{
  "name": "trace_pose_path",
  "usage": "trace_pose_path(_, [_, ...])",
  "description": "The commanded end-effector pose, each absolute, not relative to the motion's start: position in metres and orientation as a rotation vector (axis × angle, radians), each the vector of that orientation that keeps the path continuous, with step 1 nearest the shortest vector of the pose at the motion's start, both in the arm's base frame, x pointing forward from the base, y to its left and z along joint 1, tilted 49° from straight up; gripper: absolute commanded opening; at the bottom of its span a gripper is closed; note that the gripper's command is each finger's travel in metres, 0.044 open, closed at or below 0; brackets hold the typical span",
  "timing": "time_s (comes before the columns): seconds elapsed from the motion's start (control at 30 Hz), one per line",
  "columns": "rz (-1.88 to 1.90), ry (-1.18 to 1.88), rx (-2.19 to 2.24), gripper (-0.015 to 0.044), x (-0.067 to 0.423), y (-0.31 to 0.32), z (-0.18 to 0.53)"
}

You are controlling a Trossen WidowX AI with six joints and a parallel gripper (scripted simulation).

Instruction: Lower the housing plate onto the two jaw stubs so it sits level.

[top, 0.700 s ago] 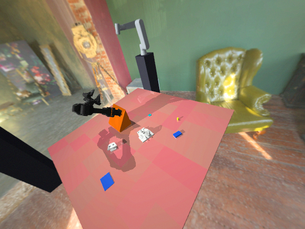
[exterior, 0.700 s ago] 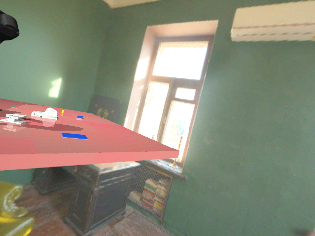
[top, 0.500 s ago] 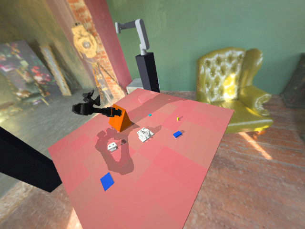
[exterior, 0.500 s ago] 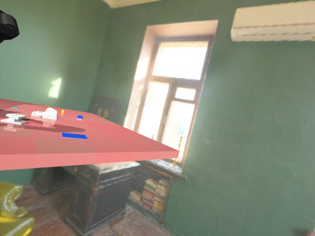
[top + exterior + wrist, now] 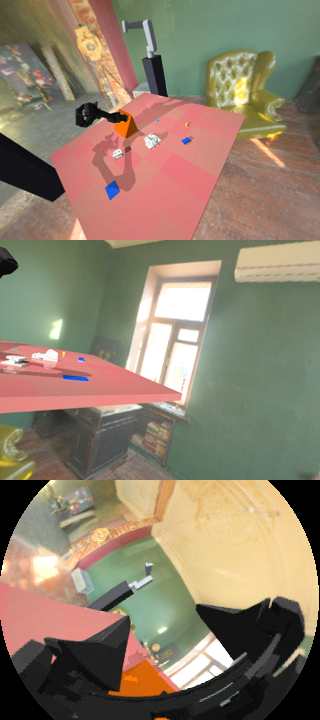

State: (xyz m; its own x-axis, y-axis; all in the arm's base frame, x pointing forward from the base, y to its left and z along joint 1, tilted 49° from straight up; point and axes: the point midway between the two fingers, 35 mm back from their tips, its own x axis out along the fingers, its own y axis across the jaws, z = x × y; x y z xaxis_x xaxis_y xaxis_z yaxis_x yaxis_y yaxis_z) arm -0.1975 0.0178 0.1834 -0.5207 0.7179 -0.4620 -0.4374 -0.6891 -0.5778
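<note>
The black arm (image 5: 103, 114) is raised and bent, its pincer (image 5: 77, 117) (image 5: 164, 612) spread wide (holding nothing).

High, tilted view looks down across the whole pink table (image 5: 165, 186) (image 5: 103, 398) (image 5: 30, 615). Exterior view sits low beside it, nearly level, facing a window. Wrist view looks out between close black fingers, sharing the table and gray arm (image 5: 149, 34) (image 5: 143, 582) with the first.

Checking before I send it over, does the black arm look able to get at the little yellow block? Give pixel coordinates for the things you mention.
Probably yes: the pincer (image 5: 82, 117) (image 5: 164, 612) is open and empty, and nothing stands over the yellow block (image 5: 186, 124) (image 5: 63, 353); reach is hard to judge.
</note>
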Motion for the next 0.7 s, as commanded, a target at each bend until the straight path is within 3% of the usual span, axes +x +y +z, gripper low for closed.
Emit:
trace_pose_path(0.0, [2.318, -0.429, -0.875, 0.0440, -0.200, -0.005, 0.183])
trace_pose_path(0.67, [2.798, 0.201, -0.811, 0.0440, -0.165, -0.128, 0.181])
